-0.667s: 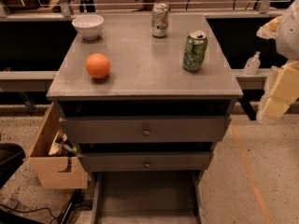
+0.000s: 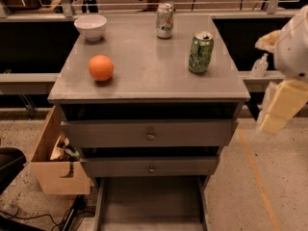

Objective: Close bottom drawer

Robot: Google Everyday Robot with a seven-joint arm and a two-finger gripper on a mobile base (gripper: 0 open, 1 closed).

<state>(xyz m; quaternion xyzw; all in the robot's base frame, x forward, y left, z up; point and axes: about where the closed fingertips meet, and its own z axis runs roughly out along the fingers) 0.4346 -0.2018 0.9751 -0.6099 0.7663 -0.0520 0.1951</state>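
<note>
Grey cabinet, centre of frame, seen from above and in front.

Bottom drawer (image 2: 150, 202): pulled out toward the lower edge of the frame, below the two upper drawers. Its shallow grey tray lies open at bottom centre. The front runs off the bottom edge and is not visible.

Middle drawer (image 2: 151, 167) and top drawer (image 2: 150, 134): grey fronts, each with a small centre knob and a dark gap above it.

Hand (image 2: 281, 107): cream-coloured, at the right edge of the frame, higher than the tabletop. It hangs below a rounded white arm part (image 2: 293, 47), well apart from the cabinet and touching nothing. It is open.

Tabletop (image 2: 144, 76):
- white bowl (image 2: 90, 26), upper left corner
- orange (image 2: 101, 67), left side, nearer the front than the bowl
- silver can (image 2: 164, 19), upright, back centre
- green can (image 2: 200, 52), upright, right side, top opened

Cardboard box (image 2: 57, 174): on the floor just left of the cabinet, lower left of the frame, with a cut-out handle in its front wall and some clutter inside.

Small pump bottle (image 2: 260, 65): on a ledge right of the cabinet, behind the arm.
</note>
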